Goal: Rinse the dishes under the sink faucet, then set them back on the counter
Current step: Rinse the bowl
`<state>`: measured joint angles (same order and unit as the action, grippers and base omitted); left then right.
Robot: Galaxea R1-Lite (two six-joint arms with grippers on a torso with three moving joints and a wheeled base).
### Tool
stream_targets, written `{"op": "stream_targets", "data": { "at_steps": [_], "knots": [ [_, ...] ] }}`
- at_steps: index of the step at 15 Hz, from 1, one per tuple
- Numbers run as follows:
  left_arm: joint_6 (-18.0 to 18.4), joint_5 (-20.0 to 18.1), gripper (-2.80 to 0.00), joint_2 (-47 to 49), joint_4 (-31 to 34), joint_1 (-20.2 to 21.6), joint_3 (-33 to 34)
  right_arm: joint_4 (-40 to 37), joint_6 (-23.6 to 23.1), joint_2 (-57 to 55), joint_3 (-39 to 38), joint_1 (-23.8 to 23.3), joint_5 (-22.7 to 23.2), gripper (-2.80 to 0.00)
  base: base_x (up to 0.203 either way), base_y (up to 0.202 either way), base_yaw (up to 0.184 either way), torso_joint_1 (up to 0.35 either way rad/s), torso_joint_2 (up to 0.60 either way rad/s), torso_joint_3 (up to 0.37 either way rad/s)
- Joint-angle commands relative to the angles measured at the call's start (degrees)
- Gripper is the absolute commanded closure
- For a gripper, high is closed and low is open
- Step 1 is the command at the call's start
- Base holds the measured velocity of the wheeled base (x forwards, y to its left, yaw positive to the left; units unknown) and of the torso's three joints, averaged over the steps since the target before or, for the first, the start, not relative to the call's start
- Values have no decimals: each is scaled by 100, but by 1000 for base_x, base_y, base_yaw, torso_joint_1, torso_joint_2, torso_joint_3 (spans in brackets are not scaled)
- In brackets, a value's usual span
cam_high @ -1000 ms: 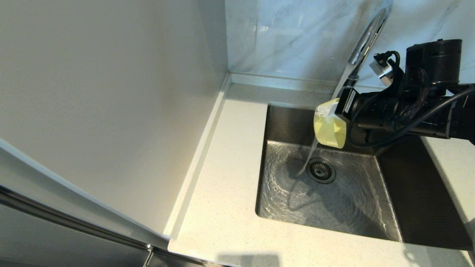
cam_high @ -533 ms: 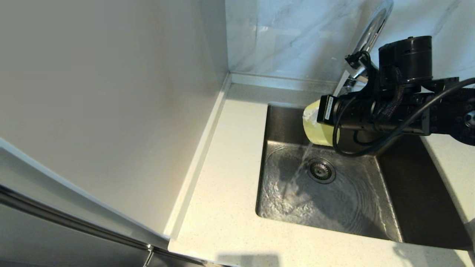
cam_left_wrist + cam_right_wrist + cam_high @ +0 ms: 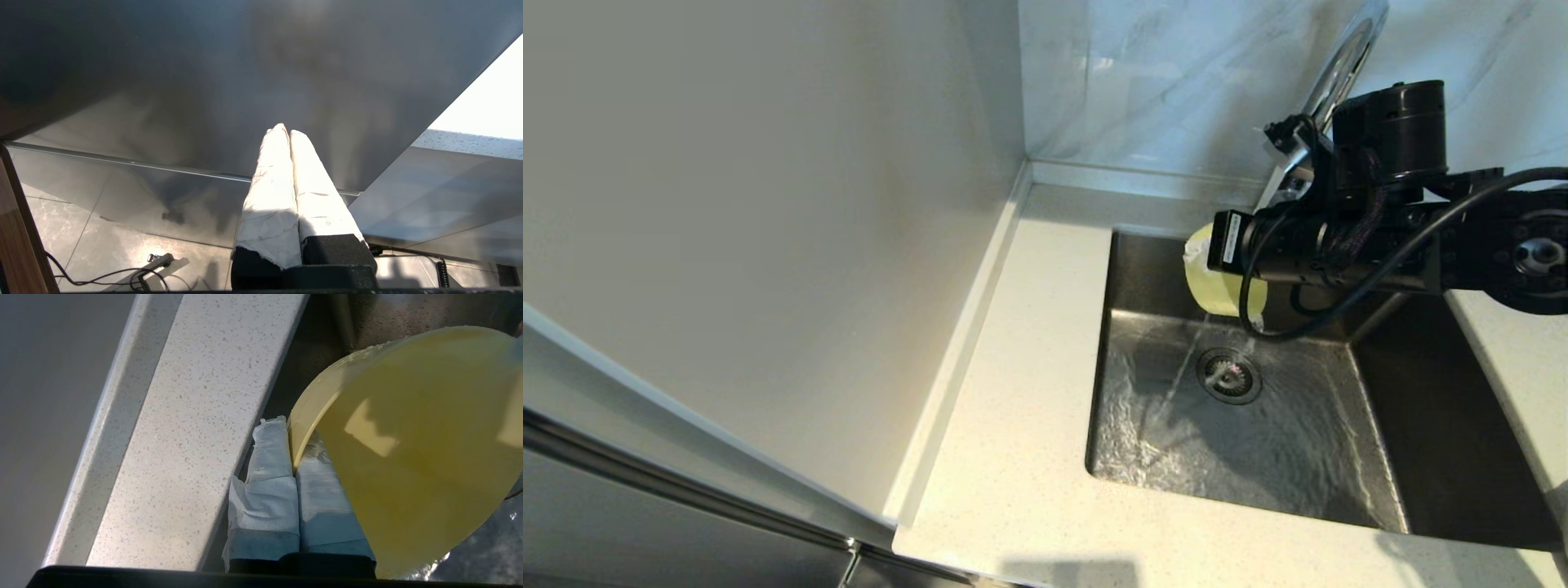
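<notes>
I see my right gripper clamped on the rim of the small pastel-yellow round bowl, holding it tipped over the back of the square brushed stainless-steel sink, below the tall chrome gooseneck faucet. Water spills from it near the round metal drain strainer. My left gripper sits pressed closed on nothing, parked below the off-white speckled stone counter.

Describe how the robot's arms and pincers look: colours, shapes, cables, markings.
The right arm is matte black, built of cylindrical segments, with a thick black cable looping beneath, braided sleeving and a small white label. The right pincer has two long fingers wrapped in white paper-like padding. The left pincer looks alike: white-wrapped, tapering fingers on a black base.
</notes>
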<state>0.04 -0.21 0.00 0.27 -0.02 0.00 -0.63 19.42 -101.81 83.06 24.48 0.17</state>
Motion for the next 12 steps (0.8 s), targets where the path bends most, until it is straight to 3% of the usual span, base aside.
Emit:
{"op": "stream_targets", "data": {
  "at_steps": [1,8,12],
  "knots": [
    [-4,3,0,0,0,2,0,-41,9,-111,102,8,-51,0,0,0,0,0,0,0],
    [-4,-6,0,0,0,2,0,-123,38,366,-287,4,-125,0,0,0,0,0,0,0],
    [-4,3,0,0,0,2,0,-222,412,1319,-988,-356,307,0,0,0,0,0,0,0]
  ]
}}
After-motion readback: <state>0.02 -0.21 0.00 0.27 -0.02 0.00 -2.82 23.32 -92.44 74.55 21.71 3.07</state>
